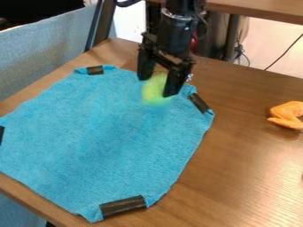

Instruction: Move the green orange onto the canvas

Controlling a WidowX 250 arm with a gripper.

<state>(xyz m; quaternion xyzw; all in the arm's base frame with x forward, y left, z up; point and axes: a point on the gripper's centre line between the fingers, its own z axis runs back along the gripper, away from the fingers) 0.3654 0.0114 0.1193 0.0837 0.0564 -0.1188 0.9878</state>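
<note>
1. Camera view, black gripper (pixel 157 86): hanging down from the upper middle, over the far right part of the cloth; standing wide apart at the jaws, with green orange between; not visibly clamping on anything; leaving contact with the fruit impossible to tell.
2. Green orange (pixel 155 95), one, blurred, yellowish green: showing between and slightly below the fingertips, over the far right part of the cloth; resting on the cloth or hanging just above, cannot tell which.
3. Blue cloth (pixel 106 133), one: lying spread over the left and middle of the table, slightly rumpled.
4. Dark tape, four pieces: sitting at the cloth's far left corner (pixel 95 70), at the right edge near the far corner (pixel 199 103), at the near corner (pixel 123 206) and at the left (pixel 1 135).
5. Orange wing-shaped thing (pixel 287 114), one: lying on bare wood at the right, well apart from the cloth.
6. Brown table (pixel 237 177), wood-grained: running beneath cloth and wing-shaped thing.
7. Blue-grey panel (pixel 41 57), one: standing behind the table at the left.
8. Thin dark cable (pixel 285 53), one: slanting across the pale background at the upper right.
</note>
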